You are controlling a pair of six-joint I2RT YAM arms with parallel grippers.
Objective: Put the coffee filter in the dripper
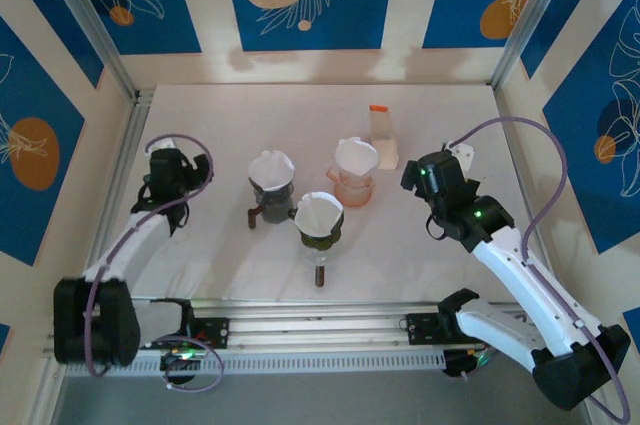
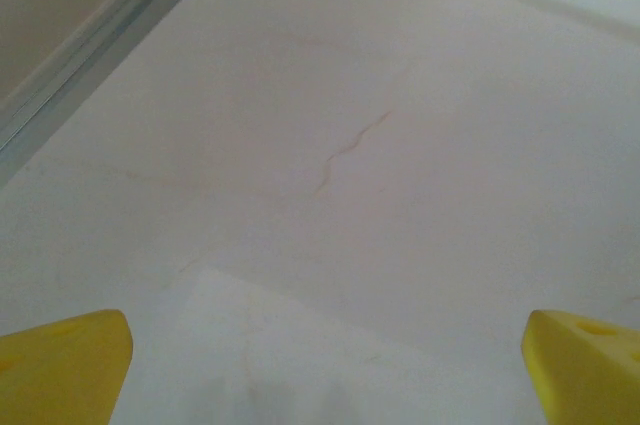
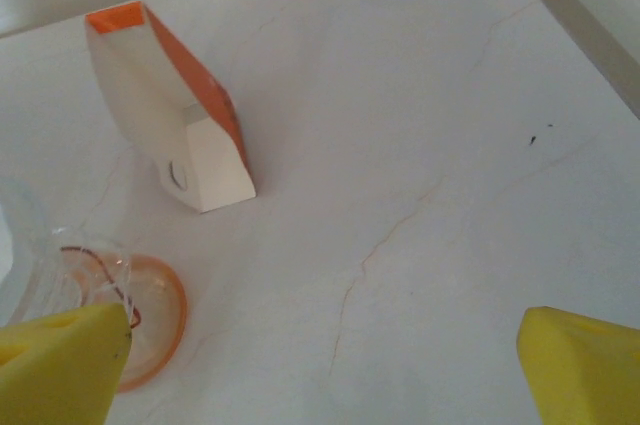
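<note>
Left pincer [image 2: 320,370] gapes empty over bare table [image 2: 400,145]. The right pincer [image 3: 322,365] is spread wide too, holding nothing, near the box [image 3: 170,115]. A filter [image 1: 356,156] sits in the pink dripper [image 1: 351,189]; the grey dripper [image 1: 270,207] and green dripper [image 1: 319,236] hold theirs. The task looks done, with nothing left.

A white carton [image 1: 384,139] with an orange top stands on the pale veined table [image 1: 220,115], blue leaf-print panels [image 1: 350,5] behind
</note>
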